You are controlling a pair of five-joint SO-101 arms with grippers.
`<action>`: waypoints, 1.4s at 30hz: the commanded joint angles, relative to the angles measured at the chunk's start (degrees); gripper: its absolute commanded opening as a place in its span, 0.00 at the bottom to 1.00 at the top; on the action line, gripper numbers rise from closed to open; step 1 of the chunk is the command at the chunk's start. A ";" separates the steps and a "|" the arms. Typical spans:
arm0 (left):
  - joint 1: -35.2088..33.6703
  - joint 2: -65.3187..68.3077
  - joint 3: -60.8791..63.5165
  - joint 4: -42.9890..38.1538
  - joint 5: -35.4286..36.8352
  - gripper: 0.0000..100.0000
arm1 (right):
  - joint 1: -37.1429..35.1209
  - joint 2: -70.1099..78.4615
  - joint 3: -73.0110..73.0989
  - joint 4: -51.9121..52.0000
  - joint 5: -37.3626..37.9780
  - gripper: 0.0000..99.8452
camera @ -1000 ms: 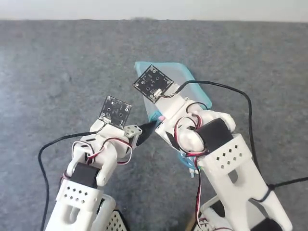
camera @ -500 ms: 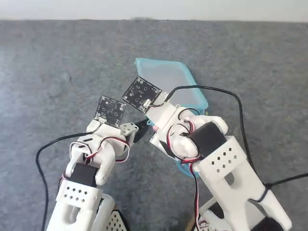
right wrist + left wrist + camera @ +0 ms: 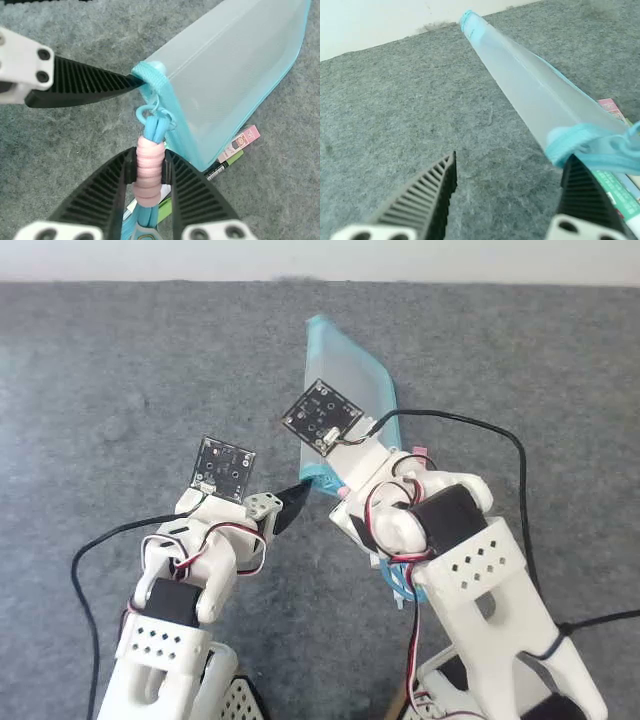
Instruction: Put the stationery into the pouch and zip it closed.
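Frosted blue-trimmed pouch stands tilted on the grey tabletop, stationery beside it. Right fingers pinch its pink zip pull; left fingers are spread, one touching the pouch's corner.

The high camera hangs above and behind both arms, looking down and forward over the grey mat to a strip of pale wall. It stands far enough off to take in both arms and the pouch. The left wrist camera sits just behind the left gripper, looking low along its spread jaws, with the pouch's corner close beside one jaw and the wall beyond. The right wrist camera looks steeply down past the right gripper, very near, its jaws pinched on the pink pull. All three views share the pouch's near end. The right wrist view also catches one left jaw at that corner.
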 commanded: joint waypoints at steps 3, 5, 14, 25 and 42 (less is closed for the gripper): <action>-0.35 -0.18 -2.68 0.09 0.97 0.32 | 1.01 -2.59 -0.70 -0.04 0.35 0.01; -0.35 -0.18 -2.68 0.09 0.97 0.32 | 0.92 -2.59 -0.70 -0.04 0.35 0.01; 3.08 -0.18 -2.68 0.97 1.05 0.32 | 0.92 -2.59 -0.70 -0.04 0.26 0.01; 3.16 -6.24 -5.49 7.82 1.05 0.32 | 0.92 -2.59 -0.70 -0.04 0.53 0.01; 8.44 -8.00 -3.21 8.53 1.05 0.32 | 0.92 -2.59 -4.13 1.45 0.44 0.01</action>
